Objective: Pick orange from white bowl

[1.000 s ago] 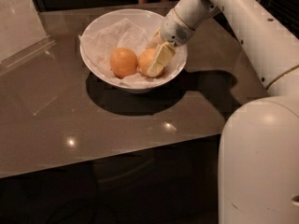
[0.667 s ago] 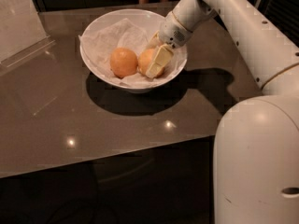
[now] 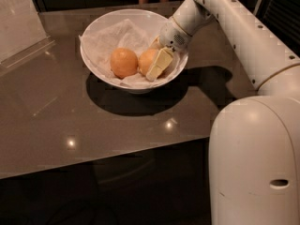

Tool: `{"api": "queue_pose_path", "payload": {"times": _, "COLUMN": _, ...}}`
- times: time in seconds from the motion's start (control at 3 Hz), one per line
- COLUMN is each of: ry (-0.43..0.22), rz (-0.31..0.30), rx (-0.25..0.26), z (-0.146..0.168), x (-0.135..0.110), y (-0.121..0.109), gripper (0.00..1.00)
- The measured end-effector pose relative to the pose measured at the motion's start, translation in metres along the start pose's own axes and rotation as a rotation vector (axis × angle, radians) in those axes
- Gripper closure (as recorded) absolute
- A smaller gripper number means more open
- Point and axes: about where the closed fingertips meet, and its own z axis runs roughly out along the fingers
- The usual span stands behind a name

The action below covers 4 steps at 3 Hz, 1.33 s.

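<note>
Well, not much has changed over the last sec, tbh. The tool (image 3: 157,65) is down inside the white bowl (image 3: 85,62), pressed up against the orange (image 3: 145,60), and vs a moment ago it looks to have sunk only a touch lower along the fruit's side. The orange hasn't budged. It sits on the crumpled paper (image 3: 117,34) directly at the tool, on the side where the arm (image 3: 243,36) comes in. The other, redder orange (image 3: 123,62) sits just beyond it, on the far side from the tool, touching or nearly touching its twin. That one hasn't shifted either.

Can't tell from where I'm standing whether the tool has clamped on the fruit or is only set around it, b/c the orange hides the far half of it. No lift yet, for sure: the fruit rests at the same height as its neighbour.

So my read is that the reach is done and the grasp is either closing or about to. The bowl beneath the tool hasn't slid on the tabletop (image 3: 56,111), which is good. Main worry is the paler fruit rolling into its twin, or the paper snagging and riding up w/ the tool when it rises.
</note>
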Motion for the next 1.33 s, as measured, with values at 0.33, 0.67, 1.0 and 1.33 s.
{"api": "queue_pose_path", "payload": {"times": 0.33, "ry": 0.0, "rz": 0.0, "rx": 0.0, "z": 0.0, "x": 0.0, "y": 0.0, "gripper": 0.47}}
{"api": "queue_pose_path", "payload": {"times": 0.67, "ry": -0.014, "rz": -0.008, "rx": 0.015, "z": -0.003, "x": -0.003, "y": 0.0, "gripper": 0.7}}
{"api": "queue_pose_path", "payload": {"times": 1.0, "ry": -0.05, "rz": -0.023, "rx": 0.037, "z": -0.013, "x": -0.008, "y": 0.003, "gripper": 0.93}}
{"api": "queue_pose_path", "payload": {"times": 1.33, "ry": -0.089, "rz": -0.073, "rx": 0.075, "z": -0.032, "x": -0.02, "y": 0.012, "gripper": 1.0}}
